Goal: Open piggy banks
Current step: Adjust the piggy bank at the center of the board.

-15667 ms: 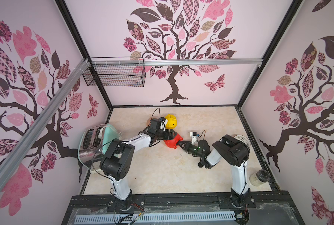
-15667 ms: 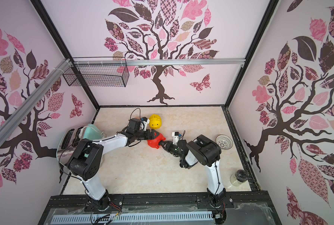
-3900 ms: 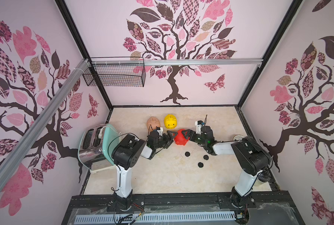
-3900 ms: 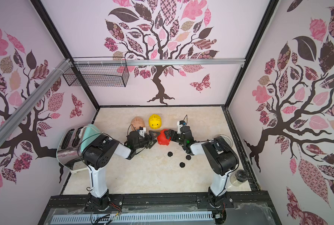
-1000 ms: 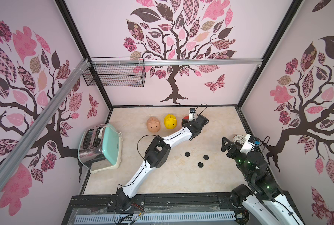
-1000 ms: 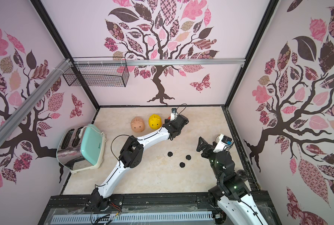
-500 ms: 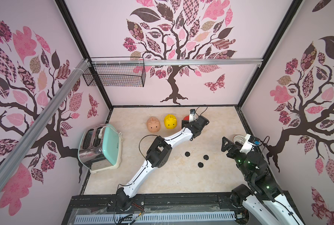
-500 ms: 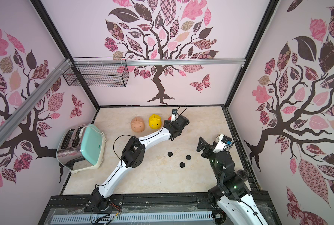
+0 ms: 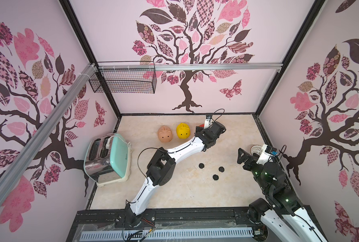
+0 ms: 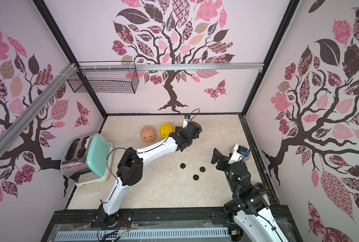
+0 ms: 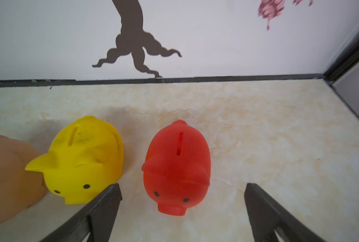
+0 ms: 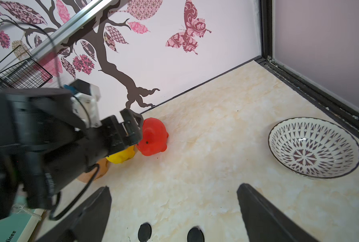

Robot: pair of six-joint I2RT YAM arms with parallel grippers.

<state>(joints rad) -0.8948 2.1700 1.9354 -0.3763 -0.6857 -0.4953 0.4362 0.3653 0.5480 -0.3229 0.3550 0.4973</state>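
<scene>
Three piggy banks stand in a row near the back wall: peach (image 9: 165,134), yellow (image 9: 182,131) and red (image 11: 176,167). From above the red one is mostly hidden under my left wrist. My left gripper (image 11: 181,186) is open. The red pig stands beyond and below its fingers. One finger (image 11: 109,201) overlaps the yellow pig (image 11: 84,159) in the wrist view. My right gripper (image 12: 174,187) is open and empty, raised at the right, well away from the pigs. Three black round plugs (image 9: 201,166) (image 9: 221,169) (image 9: 215,177) lie loose on the floor.
A mint-green toaster (image 9: 109,159) stands at the left wall. A patterned white bowl (image 12: 313,146) sits by the right wall, behind my right arm in both top views. A wire basket (image 9: 122,80) hangs high on the back left. Black frame rails edge the floor.
My left gripper's jaws have spread wider, the red pig now stands free, and the wrist has risen and moved well across. The right arm has risen, moved away and opened its gripper.
</scene>
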